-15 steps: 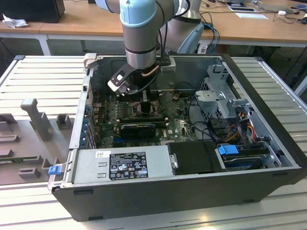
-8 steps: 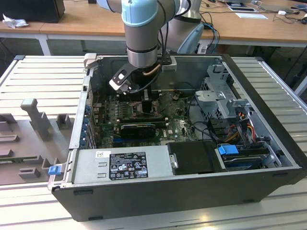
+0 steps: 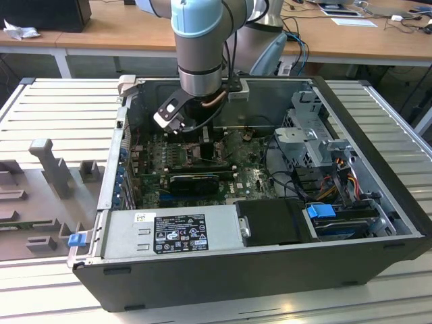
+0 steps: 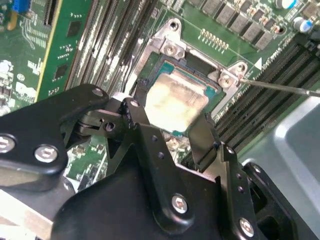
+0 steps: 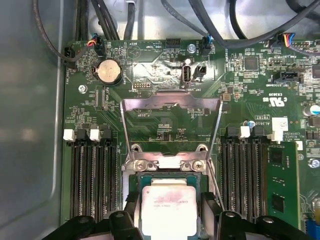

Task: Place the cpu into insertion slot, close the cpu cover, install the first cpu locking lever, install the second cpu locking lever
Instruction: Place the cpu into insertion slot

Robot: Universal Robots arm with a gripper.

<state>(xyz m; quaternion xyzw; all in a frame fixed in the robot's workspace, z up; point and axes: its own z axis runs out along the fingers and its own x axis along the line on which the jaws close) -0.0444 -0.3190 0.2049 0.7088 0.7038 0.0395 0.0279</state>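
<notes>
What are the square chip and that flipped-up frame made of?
The cpu: seemingly a dull silvery metal cap, smudged, with a green board rim. The cpu cover: thin bare sheet metal, likely steel, from its grey sheen.

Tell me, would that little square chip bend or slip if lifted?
Probably stiff: the cpu looks like a flat, metal-topped square. Likely light, being thin and small. Its smooth face suggests it could slip from a loose grip.

A ribbed pale-grey metal worktop (image 3: pixel 67 101) under even indoor light; behind it, wooden desks (image 3: pixel 121 30) carrying papers (image 3: pixel 353 21).
</notes>
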